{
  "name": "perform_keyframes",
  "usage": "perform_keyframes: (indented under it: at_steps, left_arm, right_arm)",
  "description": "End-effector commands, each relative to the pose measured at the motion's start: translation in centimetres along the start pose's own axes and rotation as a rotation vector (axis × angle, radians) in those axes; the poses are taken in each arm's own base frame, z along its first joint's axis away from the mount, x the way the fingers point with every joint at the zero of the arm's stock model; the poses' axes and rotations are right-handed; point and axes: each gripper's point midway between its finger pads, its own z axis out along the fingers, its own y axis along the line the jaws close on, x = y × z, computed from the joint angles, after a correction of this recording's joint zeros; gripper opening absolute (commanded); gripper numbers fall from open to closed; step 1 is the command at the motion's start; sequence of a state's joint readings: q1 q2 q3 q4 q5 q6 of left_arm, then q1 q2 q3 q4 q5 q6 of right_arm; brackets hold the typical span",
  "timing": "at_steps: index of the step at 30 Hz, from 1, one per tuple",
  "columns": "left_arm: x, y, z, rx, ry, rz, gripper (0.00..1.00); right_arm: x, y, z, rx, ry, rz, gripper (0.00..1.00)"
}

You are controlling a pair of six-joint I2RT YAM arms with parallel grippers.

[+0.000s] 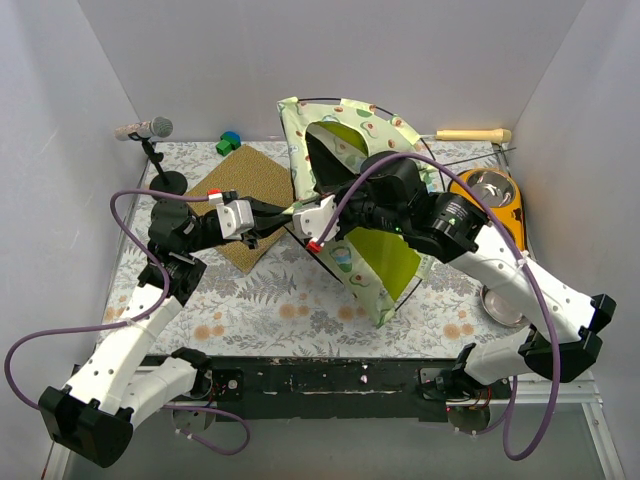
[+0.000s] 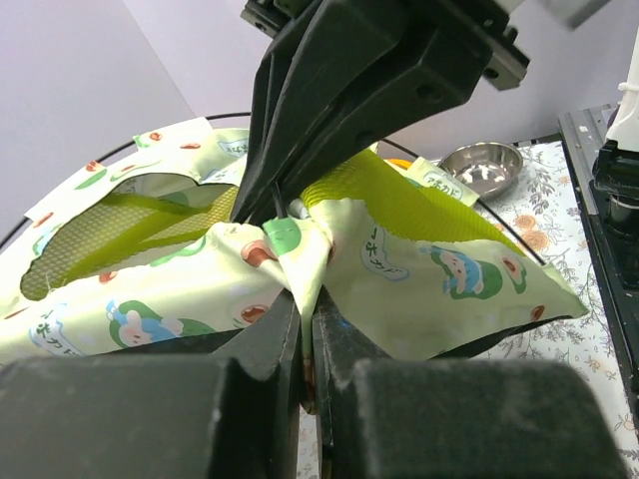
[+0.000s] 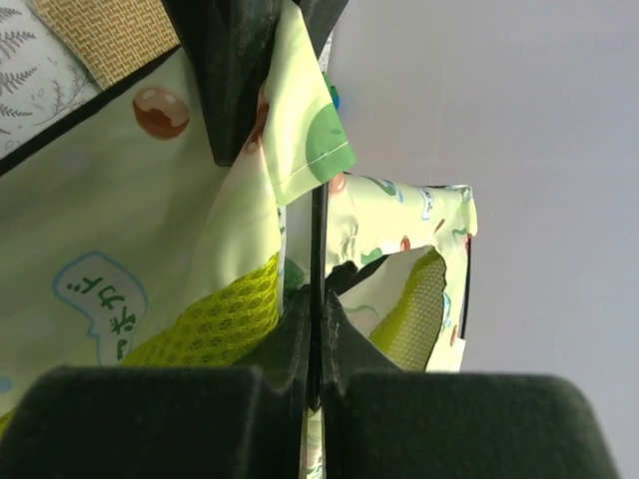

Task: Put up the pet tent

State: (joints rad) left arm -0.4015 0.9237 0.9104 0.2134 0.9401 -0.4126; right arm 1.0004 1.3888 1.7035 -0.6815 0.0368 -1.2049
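Note:
The pet tent (image 1: 372,255) lies half-raised in the middle of the table, pale printed fabric outside, lime-green mesh lining (image 1: 385,255) showing, its arched doorway (image 1: 330,150) toward the back. My left gripper (image 1: 281,215) is shut on a bunched fabric corner of the tent (image 2: 300,249); its jaws (image 2: 306,319) pinch the cloth between them. My right gripper (image 1: 303,218) meets it from the right and is shut on a thin black pole (image 3: 318,239), its fingertips (image 3: 316,319) closed around it. The right gripper's fingers (image 2: 339,110) fill the top of the left wrist view.
A brown textured mat (image 1: 240,185) lies left of the tent under my left gripper. A microphone on a stand (image 1: 146,130) and small green and blue blocks (image 1: 229,143) are at the back left. An orange tray with a steel bowl (image 1: 489,188), a wooden stick (image 1: 472,135) and another steel bowl (image 1: 500,306) are on the right.

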Motion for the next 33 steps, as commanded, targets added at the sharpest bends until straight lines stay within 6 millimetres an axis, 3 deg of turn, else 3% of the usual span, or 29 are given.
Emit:
perform_keyframes:
  at_steps: [1, 11, 33]
  left_arm:
    - [-3.2, 0.3, -0.1, 0.003, -0.057, 0.078, 0.0]
    - [-3.4, 0.2, 0.1, 0.022, -0.061, 0.071, 0.0]
    - [-1.5, 0.5, 1.2, 0.065, 0.0, -0.054, 0.05]
  right_arm:
    - [-0.4, -0.5, -1.5, -0.002, -0.024, -0.104, 0.01]
    - [-1.4, -0.4, -0.8, -0.022, -0.056, -0.132, 0.01]
    - [-4.2, -2.6, -0.2, 0.057, -0.121, -0.143, 0.01]
